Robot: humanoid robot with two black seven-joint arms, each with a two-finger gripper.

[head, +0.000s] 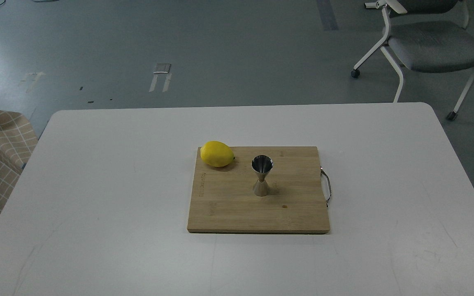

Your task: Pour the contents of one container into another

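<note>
— Nothing is poured yet? 
— Nothing: the steel jigger (pixel 262 175) stands upright mid-frame on the wooden cutting board (pixel 237 209) (lemon (pixel 217 153) at its upper-left corner), on the white tabletop (pixel 97 185). 
— And the glass? 
— Not visible. Neither end effector shows, so their opening can't be told. Everything remains.

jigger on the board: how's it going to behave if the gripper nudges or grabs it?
The jigger stands upright on a small foot with a narrow waist and wider top cone, so a side push near the rim probably tips it rather than slides it. Its shiny steel looks stiff but likely slippery. Once over, it may roll in an arc across the cutting board.
</note>
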